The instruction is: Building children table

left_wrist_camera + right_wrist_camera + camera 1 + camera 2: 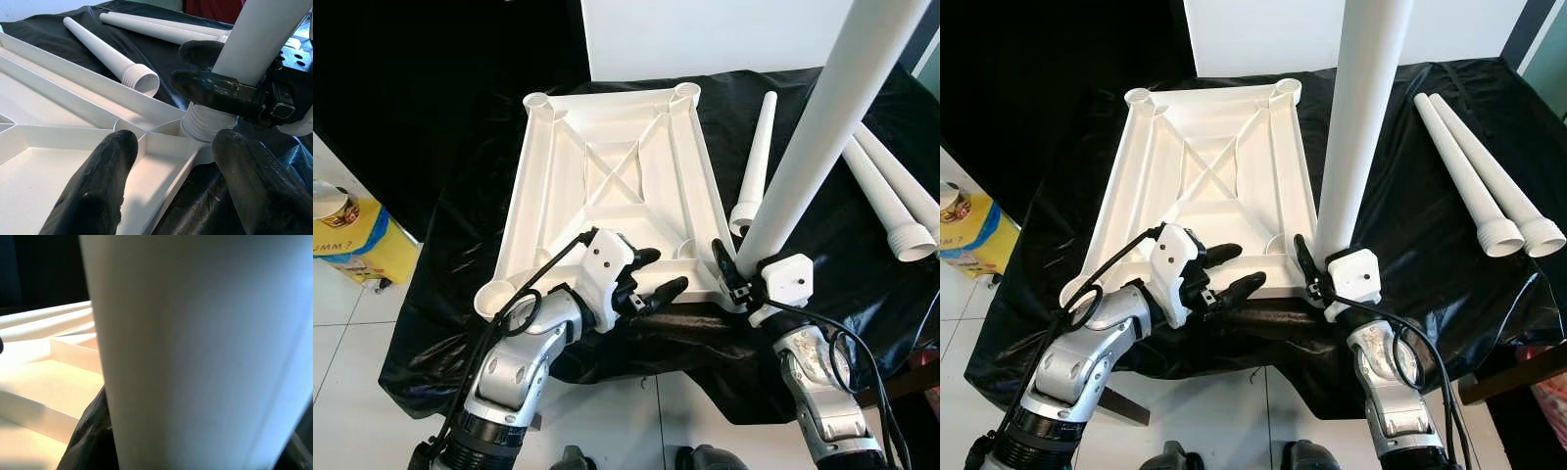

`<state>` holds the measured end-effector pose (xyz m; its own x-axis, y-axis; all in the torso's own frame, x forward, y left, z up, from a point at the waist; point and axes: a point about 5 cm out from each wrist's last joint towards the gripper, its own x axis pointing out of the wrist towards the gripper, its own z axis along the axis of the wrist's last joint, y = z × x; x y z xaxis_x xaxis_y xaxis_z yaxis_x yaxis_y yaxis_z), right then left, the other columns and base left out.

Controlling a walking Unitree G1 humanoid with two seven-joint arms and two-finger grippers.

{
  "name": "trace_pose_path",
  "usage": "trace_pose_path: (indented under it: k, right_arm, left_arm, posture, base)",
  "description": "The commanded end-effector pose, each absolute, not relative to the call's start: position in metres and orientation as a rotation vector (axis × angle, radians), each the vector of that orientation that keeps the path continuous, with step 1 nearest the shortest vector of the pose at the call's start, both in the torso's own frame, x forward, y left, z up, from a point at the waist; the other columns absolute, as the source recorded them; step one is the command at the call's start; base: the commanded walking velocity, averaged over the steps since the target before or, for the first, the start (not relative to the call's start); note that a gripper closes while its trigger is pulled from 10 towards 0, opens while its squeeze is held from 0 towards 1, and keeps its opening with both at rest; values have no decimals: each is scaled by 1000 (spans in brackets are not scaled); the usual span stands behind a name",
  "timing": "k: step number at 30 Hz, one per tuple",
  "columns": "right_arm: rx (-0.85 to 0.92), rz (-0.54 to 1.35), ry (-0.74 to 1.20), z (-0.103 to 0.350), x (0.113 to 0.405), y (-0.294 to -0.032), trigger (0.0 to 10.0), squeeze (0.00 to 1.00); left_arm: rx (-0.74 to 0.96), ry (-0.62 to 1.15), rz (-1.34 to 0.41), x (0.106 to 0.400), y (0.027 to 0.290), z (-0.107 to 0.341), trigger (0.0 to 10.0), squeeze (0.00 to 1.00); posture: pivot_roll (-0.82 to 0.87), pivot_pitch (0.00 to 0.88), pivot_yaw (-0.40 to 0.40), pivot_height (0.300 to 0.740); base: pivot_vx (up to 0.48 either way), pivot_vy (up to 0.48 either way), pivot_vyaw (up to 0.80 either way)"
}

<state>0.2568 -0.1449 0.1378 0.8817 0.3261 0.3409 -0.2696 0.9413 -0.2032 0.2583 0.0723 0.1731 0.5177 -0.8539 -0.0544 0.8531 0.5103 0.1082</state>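
From my remote station, left eye view: the white tabletop (612,186) lies upside down on the black cloth (460,294), ribs up. My right gripper (736,272) is clamped around the upright leg (822,127) near its foot, which sits at the tabletop's near right corner socket. My left gripper (656,274) hovers over the near edge of the tabletop, fingers spread and holding nothing. One loose leg (756,162) lies just beside the tabletop's right edge, two more legs (891,196) farther right.

Right eye view: the same scene, with the upright leg (1361,108) rising straight from that corner and two spare legs (1484,186) lying side by side, well apart from the work. A yellow box (964,240) sits on the floor to the left.

Left wrist view: the leg's threaded end (208,125) is at the corner socket, with threads exposed above it; I judge it not fully screwed home.

Right wrist view: the leg's white wall (195,352) close up, the tabletop's ribs (49,352) beyond.

To do this well I should keep the leg plumb while turning, steady the tabletop with the left gripper, and stop when the threads disappear.
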Motion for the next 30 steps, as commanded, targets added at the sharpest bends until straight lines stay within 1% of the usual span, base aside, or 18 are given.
trace_pose_path:
  k: [1, 7, 8, 11, 14, 30]
  right_arm:
    - [-114, 353, -288, 118, 252, -139, 10000, 0]
    - [-74, 346, -253, 113, 253, -139, 10000, 0]
    - [-42, 335, -213, 109, 256, -139, 10000, 0]
    - [-26, 316, -182, 107, 259, -141, 10000, 0]
    - [-29, 271, -136, 102, 264, -145, 10000, 0]
    - [-4, 171, -59, 94, 271, -154, 10000, 0]
  left_arm:
    - [121, 3, -959, 260, 76, 172, 10000, 0]
    - [120, 4, -959, 259, 76, 173, 10000, 0]
    - [120, 4, -958, 259, 76, 173, 10000, 0]
    - [121, 6, -957, 260, 77, 173, 10000, 0]
    - [122, 7, -955, 260, 77, 173, 10000, 0]
    - [125, 7, -954, 260, 76, 173, 10000, 0]
  posture:
    - [36, 124, 38, 740]
    - [37, 127, 39, 740]
    - [38, 127, 39, 740]
    - [38, 128, 39, 740]
    - [37, 128, 39, 740]
    - [35, 120, 42, 740]
  base:
    - [0, 0, 0]
    - [0, 0, 0]
    - [0, 0, 0]
    - [0, 0, 0]
    - [0, 0, 0]
    - [0, 0, 0]
